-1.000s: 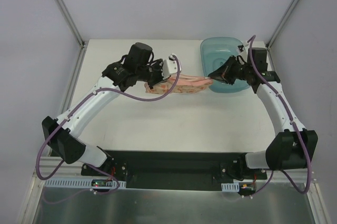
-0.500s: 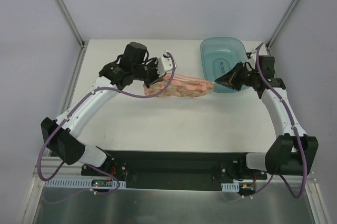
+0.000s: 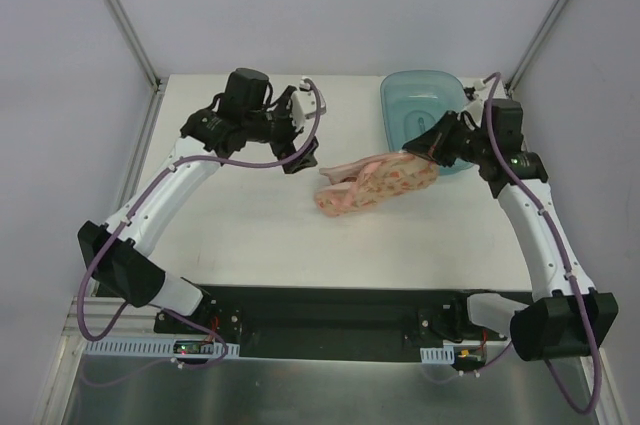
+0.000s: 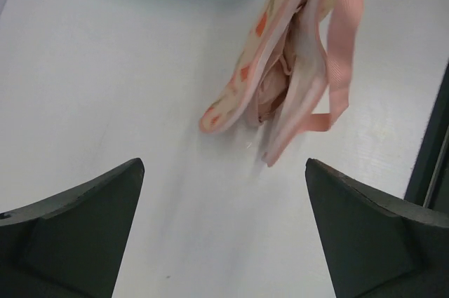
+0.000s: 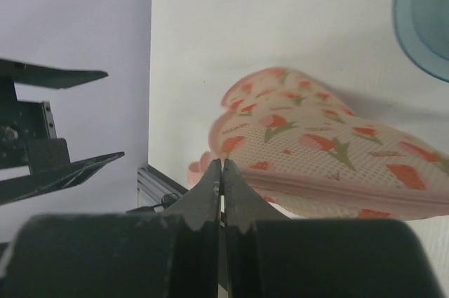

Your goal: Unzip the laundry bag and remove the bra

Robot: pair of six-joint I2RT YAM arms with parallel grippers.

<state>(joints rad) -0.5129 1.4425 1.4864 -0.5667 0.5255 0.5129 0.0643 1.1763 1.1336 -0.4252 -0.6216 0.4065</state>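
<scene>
1. The bag (image 3: 378, 183) hangs in the air from the right gripper, a little right of centre. Its long axis runs from near-left to far-right, and the far-right end sits by the basin's (image 3: 392, 110) near rim.
2. The bra (image 4: 270, 91) is not out yet. It shows as a dusty-pink fold inside the bag's gaping mouth, and that mouth faces left.
3. The right gripper (image 3: 428, 148) is clenched tight at the bag's far-right end. From here it looks pinched on the pink edging, with that end held high up.
4. The left gripper (image 3: 303, 157) stands spread wide with nothing in it. It is near the open end but clear of it, a touch left and farther back.
5. I'd say the left arm is the nearer one to the bra. Its reach would go right and slightly nearer, along the bag's axis and into the mouth, while the right arm anchors the other end.
</scene>
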